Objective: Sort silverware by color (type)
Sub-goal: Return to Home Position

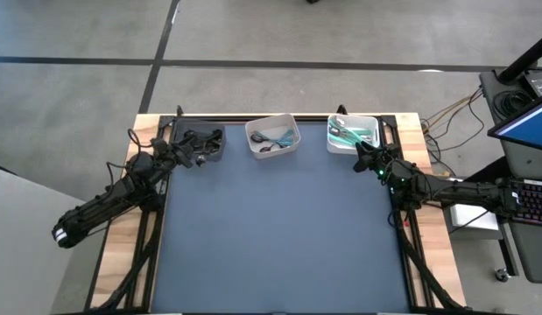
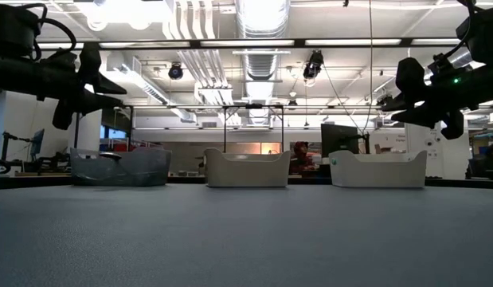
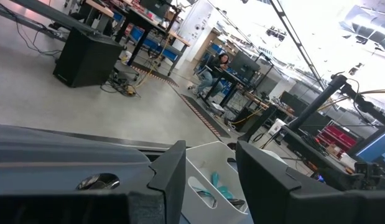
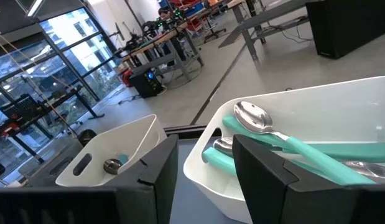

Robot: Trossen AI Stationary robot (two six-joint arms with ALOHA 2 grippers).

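Observation:
The silverware lies in three bins at the table's far edge. Dark-handled pieces (image 1: 200, 140) lie in the dark grey bin (image 1: 211, 154), where a metal head (image 3: 96, 182) shows. The middle white bin (image 1: 272, 150) holds teal and dark pieces (image 1: 275, 138). The right white bin (image 1: 372, 127) holds teal-handled spoons (image 4: 285, 146). My left gripper (image 1: 185, 156) is open and empty, raised beside the dark grey bin. My right gripper (image 1: 365, 157) is open and empty, raised just in front of the right white bin.
The blue-grey mat (image 1: 279, 236) covers the table in front of the bins and carries nothing. Wooden table edges and black frame rails (image 1: 152, 245) run along both sides. Beyond the table lie a workshop floor, desks and a seated person (image 3: 214, 68).

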